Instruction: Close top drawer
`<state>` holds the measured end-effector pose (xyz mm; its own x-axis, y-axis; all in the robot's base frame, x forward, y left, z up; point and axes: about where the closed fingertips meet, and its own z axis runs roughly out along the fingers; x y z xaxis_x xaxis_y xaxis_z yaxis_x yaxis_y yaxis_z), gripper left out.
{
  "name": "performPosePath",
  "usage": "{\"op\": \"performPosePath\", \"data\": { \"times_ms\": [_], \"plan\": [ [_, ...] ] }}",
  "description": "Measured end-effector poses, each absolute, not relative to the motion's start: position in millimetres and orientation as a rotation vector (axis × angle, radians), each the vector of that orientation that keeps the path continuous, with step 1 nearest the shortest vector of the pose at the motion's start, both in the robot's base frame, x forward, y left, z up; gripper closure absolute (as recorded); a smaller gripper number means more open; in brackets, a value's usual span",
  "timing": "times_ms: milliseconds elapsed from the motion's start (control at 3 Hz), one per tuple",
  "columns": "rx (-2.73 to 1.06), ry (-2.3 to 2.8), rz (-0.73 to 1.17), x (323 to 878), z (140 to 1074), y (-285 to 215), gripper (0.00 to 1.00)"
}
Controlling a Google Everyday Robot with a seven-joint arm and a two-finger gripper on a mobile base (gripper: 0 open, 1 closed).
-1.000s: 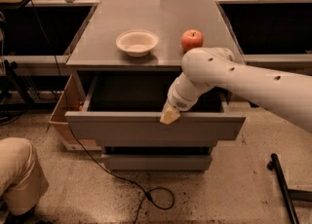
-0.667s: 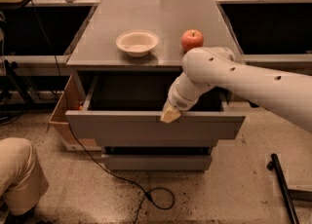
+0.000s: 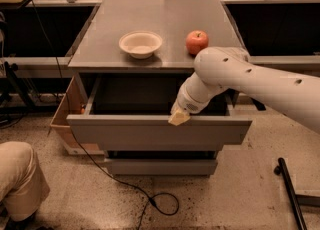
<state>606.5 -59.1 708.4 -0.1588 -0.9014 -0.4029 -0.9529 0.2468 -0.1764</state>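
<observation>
So the drawer [image 3: 125, 133] is hanging well out of the cabinet [image 3: 150, 19], tray open toward me. Its front runs left to right across the view. Closing it means a straight shove away from the camera, square to that front.

The gripper [image 3: 179, 118] is right at the top edge of the front, a bit right of centre, with the arm reaching in from the right. I honestly can't tell how far open it is, and it doesn't look like it's holding anything.

The tricky part is that the tip looks like it's sitting on or just over the lip. I can't tell if it's on the outer face or the tray side. My guess is it has to be on the outer face to push.

The bowl [image 3: 141, 44] and apple [image 3: 197, 42] on top are out of the way.
</observation>
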Motion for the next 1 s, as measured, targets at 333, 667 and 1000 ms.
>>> {"op": "performPosePath", "data": {
  "times_ms": [333,667,1000],
  "plan": [
    [-1.671,2.083,0.174,596,726,-73,0.12],
    [-1.629,2.061,0.225,580,741,-88,0.14],
    [-1.587,2.037,0.295,563,745,-97,0.38]
  ]
}}
